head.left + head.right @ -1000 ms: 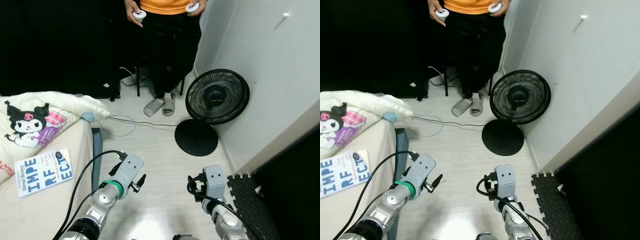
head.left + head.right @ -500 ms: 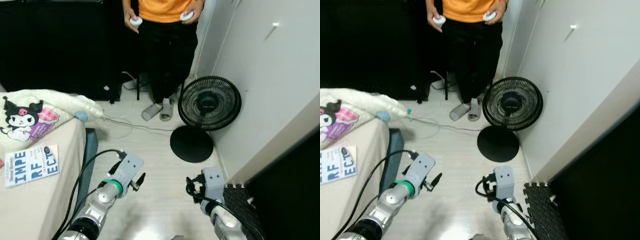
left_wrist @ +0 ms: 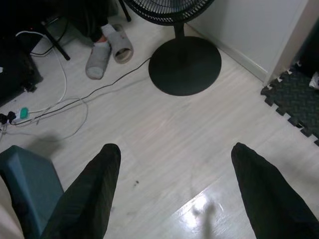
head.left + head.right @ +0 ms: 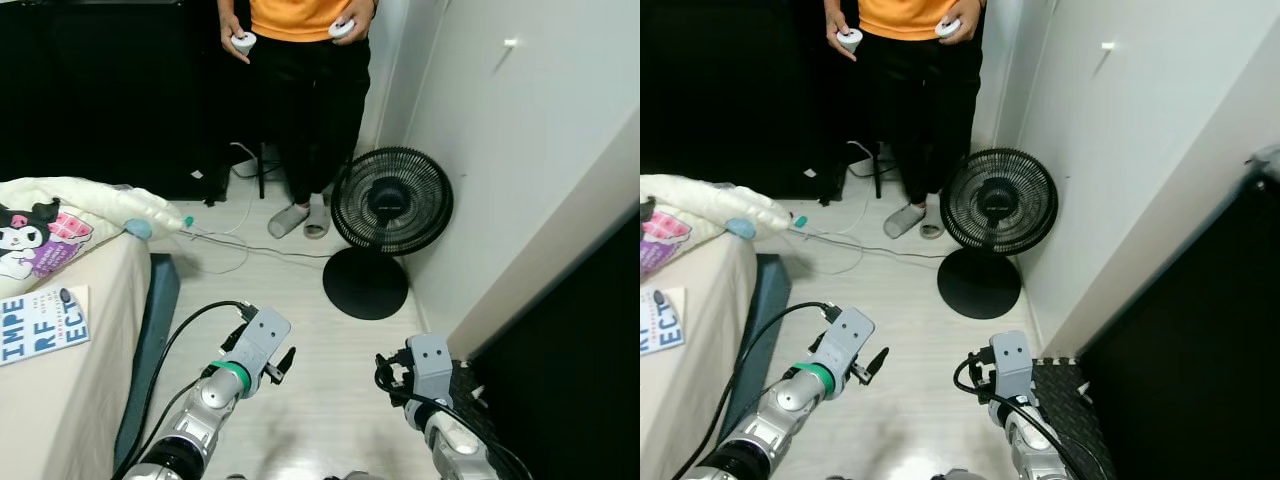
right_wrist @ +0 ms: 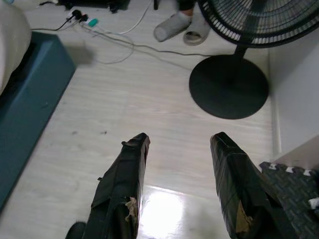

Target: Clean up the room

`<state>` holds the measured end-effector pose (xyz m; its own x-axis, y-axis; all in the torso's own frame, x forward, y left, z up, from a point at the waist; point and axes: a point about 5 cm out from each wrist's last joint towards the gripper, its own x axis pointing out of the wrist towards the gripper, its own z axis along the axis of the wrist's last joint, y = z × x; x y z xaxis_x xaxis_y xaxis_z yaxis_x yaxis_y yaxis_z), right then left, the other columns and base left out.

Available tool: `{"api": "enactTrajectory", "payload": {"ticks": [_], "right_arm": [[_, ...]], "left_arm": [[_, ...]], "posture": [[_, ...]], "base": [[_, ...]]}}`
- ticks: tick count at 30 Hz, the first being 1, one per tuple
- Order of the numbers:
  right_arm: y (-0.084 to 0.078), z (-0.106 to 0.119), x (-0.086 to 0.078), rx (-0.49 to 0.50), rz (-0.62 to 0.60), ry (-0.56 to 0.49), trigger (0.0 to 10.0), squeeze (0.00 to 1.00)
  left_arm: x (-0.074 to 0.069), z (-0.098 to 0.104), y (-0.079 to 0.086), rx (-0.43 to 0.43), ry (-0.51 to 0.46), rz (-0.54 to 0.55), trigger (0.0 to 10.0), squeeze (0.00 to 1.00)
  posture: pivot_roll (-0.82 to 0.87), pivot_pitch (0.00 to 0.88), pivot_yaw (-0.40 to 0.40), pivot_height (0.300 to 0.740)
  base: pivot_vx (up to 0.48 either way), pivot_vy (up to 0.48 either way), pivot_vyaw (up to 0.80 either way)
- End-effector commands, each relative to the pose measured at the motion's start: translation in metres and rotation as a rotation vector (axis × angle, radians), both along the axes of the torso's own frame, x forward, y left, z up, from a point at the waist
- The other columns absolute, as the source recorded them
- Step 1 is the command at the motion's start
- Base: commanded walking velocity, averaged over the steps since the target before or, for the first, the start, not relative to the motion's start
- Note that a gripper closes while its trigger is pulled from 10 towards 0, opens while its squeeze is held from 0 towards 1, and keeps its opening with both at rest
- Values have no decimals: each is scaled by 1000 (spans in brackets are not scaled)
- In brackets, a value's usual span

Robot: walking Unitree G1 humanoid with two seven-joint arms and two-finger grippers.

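Black fan [image 4: 391, 205] on pale floor [image 4: 320, 380], book [image 4: 42, 325] on bed [image 4: 60, 400]

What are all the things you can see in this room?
Round black floor fan: one, black, standing against the white wall.
Thin cable: several, black and white, trailing over the pale wood floor.
Cream blanket with cartoon print: one, on the bed.
Blue-lettered white book: one, lying on the bed.
Black foam floor mat: one, by the wall corner.
Person in orange top: one, standing, a white controller in each hand.
Left tool: black fingers open, over bare floor.
Right tool: black fingers open, over bare floor.
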<state>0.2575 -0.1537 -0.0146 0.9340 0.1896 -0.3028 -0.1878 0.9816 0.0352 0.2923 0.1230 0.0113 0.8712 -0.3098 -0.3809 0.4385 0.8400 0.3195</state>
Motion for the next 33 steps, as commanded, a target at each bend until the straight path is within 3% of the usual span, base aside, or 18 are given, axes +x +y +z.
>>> {"api": "enactTrajectory", "payload": {"ticks": [1,9,33], "right_arm": [[0,-4,-4,3,-5,20,10000,0],[5,-4,-3,13,19,25,10000,0],[7,-5,-6,7,53,22,10000,0]], "left_arm": [[-3,-4,2,-12,23,21,10000,0],[-2,-2,-1,-37,21,8,10000,0],[-5,-6,-2,-56,64,-16,10000,0]], "posture": [[11,68,42,740],[13,68,44,740],[11,67,45,740]], "base": [[0,0,0],[0,0,0],[0,0,705]]}}
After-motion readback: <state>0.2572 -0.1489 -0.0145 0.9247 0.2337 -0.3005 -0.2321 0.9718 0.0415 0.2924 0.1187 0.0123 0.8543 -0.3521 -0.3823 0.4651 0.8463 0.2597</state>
